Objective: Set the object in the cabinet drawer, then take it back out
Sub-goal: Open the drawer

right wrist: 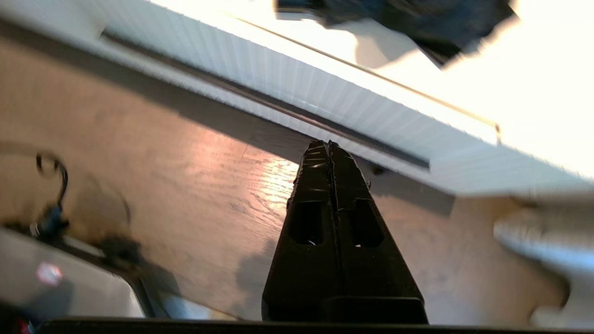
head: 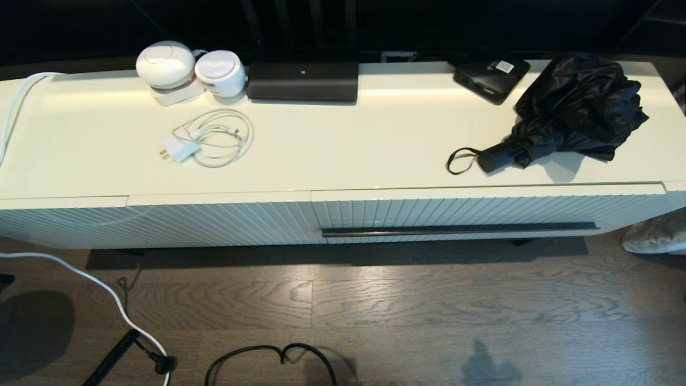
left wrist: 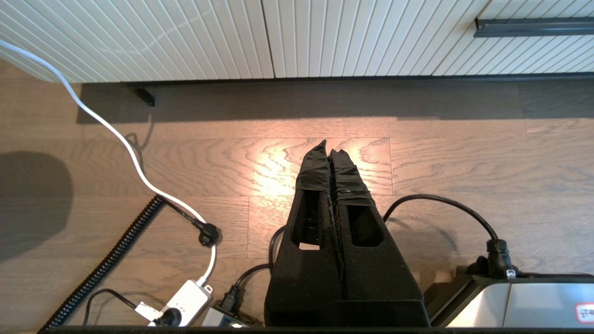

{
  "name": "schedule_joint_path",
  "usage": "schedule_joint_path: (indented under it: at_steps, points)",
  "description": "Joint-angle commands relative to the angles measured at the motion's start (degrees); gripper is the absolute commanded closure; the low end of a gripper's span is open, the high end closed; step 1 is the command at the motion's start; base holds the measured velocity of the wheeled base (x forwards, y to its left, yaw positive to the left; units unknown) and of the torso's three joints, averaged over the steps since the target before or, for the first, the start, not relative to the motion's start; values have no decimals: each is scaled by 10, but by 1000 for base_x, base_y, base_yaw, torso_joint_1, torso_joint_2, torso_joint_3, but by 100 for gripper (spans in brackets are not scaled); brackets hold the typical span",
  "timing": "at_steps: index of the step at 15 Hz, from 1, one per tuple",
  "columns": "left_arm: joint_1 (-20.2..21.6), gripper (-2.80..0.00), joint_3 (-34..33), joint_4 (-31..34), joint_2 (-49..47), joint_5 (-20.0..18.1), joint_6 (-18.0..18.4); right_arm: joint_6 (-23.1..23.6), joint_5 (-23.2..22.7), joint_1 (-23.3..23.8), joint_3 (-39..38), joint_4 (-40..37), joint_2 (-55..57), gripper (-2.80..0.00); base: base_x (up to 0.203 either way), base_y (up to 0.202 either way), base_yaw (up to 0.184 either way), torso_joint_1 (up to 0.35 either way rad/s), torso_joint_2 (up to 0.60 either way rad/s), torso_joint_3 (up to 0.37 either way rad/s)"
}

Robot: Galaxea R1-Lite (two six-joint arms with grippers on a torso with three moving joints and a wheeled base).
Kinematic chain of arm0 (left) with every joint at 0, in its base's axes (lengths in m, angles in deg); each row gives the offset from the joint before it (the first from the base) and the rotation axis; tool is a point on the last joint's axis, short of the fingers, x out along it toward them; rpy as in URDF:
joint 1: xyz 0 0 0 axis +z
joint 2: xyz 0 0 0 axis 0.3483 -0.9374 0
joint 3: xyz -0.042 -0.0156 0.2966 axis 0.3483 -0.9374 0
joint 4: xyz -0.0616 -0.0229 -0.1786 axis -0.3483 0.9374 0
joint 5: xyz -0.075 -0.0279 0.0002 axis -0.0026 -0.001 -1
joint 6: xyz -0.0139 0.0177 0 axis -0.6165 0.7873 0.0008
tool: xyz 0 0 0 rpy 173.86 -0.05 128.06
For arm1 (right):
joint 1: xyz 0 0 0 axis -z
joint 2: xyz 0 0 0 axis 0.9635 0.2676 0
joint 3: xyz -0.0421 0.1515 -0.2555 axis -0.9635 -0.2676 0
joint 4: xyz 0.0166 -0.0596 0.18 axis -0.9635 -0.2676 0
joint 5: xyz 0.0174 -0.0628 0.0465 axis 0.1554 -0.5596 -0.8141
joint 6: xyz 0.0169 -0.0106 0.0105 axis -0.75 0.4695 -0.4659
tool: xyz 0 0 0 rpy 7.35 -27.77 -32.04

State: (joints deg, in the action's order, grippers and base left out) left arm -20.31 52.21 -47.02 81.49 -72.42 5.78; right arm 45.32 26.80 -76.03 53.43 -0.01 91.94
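Observation:
The black folding umbrella point(head: 573, 102) lies on the cabinet top at the right, its short handle and wrist loop point(head: 460, 160) pointing left. Below it the ribbed cream drawer point(head: 482, 212) is closed, its dark handle bar point(head: 461, 229) running across the front. Neither gripper shows in the head view. My right gripper point(right wrist: 328, 144) is shut and empty, high over the floor, with the handle bar point(right wrist: 278, 107) and the umbrella point(right wrist: 417, 18) beyond its tips. My left gripper point(left wrist: 328, 147) is shut and empty above the floor, in front of the ribbed cabinet front point(left wrist: 232, 41).
On the cabinet top stand two white round devices point(head: 166, 64), a coiled white charger cable point(head: 211, 139), a black bar-shaped unit point(head: 303, 80) and a flat black box with a white sticker point(head: 490, 75). Cables and a power strip point(left wrist: 185, 301) lie on the wooden floor.

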Motion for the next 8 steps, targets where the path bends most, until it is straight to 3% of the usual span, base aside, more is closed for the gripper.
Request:
schedule_joint_path:
  at_steps: [1, 4, 8]
  points:
    - [0, 0, 0, 0, 1, 0, 0, 80, -18, -40, 47, -3, 118, 0, 0, 0, 0, 0, 0, 0]
    - [0, 0, 0, 0, 1, 0, 0, 135, -27, -78, 92, -6, 201, 0, 0, 0, 0, 0, 0, 0]
    - [0, 0, 0, 0, 1, 0, 0, 151, -23, -132, 174, -12, 310, 0, 0, 0, 0, 0, 0, 0]
